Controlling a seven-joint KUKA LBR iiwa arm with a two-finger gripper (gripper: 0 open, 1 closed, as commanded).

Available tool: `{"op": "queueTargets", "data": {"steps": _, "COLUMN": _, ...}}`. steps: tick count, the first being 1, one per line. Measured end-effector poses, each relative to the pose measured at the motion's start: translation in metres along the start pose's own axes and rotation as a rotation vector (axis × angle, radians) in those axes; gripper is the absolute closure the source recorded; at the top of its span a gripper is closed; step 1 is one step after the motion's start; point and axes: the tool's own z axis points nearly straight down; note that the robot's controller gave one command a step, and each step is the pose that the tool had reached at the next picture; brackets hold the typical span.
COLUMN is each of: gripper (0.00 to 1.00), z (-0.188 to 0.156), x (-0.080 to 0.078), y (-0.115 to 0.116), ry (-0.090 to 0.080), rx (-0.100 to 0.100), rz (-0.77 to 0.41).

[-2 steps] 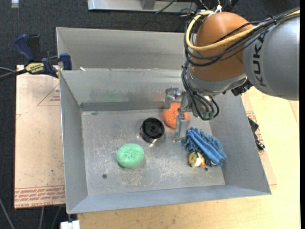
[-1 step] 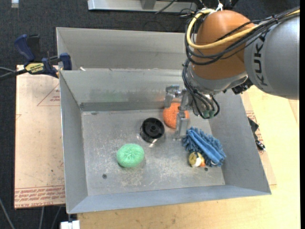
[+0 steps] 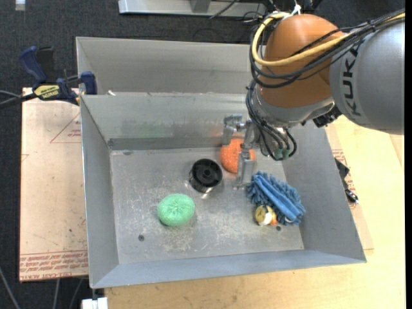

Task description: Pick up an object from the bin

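Observation:
My gripper [image 3: 236,166] hangs low over the middle right of the bin, fingers apart and pointing down. An orange ball [image 3: 228,158] lies on the bin floor close against the fingers, partly hidden behind the right one; I cannot tell whether they press on it. A black round cap-like thing [image 3: 206,174] sits just left of the ball. Just right of the gripper, and a little nearer the front, lies a blue shaggy cloth thing [image 3: 278,197].
A green round scrubber [image 3: 176,210] lies toward the front left. A small yellow, white and orange thing [image 3: 264,216] is tucked under the blue cloth's front end. The arm with its orange cover and cables looms over the bin's right rear.

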Motion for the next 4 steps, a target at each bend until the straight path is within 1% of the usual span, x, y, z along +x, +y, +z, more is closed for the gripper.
{"op": "queueTargets", "data": {"steps": 1, "gripper": 0.00, "z": 0.038, "x": 0.010, "y": -0.012, "ry": 0.006, "rx": -0.001, "rz": -0.160}}
{"op": "queueTargets", "data": {"steps": 2, "gripper": 0.00, "z": 0.033, "x": 0.014, "y": -0.015, "ry": 0.009, "rx": -0.001, "rz": -0.210}}
{"op": "queueTargets", "data": {"steps": 3, "gripper": 0.00, "z": 0.061, "x": 0.019, "y": -0.019, "ry": -0.008, "rx": -0.001, "rz": -0.229}}
{"op": "queueTargets", "data": {"steps": 4, "gripper": 0.00, "z": 0.121, "x": 0.022, "y": 0.014, "ry": 0.001, "rx": 0.002, "rz": -0.161}}
